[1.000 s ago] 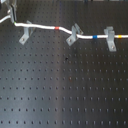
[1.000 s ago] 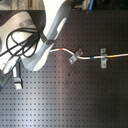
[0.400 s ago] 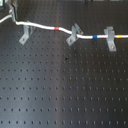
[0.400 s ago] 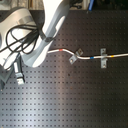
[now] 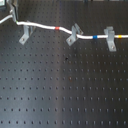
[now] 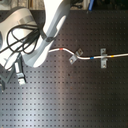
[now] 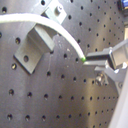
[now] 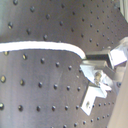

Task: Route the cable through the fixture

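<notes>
The white cable (image 5: 40,25) runs from the first exterior view's left edge, past a red band (image 5: 57,28), through the forked clip (image 5: 74,35) and the T-shaped clip (image 5: 110,39). The fixture (image 5: 24,36), a slim leaning grey clip, stands just under the cable's left stretch. In the first wrist view the cable (image 7: 50,24) arcs over the fixture (image 7: 31,47); I cannot tell whether it sits in the hook. My gripper (image 7: 91,64) is shut on the cable's free end. In the second exterior view the gripper (image 6: 20,76) is at the left, and the arm hides the fixture.
A dark perforated board (image 5: 65,90) carries everything. The robot's arm and its black hoses (image 6: 25,42) cover the second exterior view's upper left. The cable leaves at the second exterior view's right edge (image 6: 122,54) past blue and yellow bands.
</notes>
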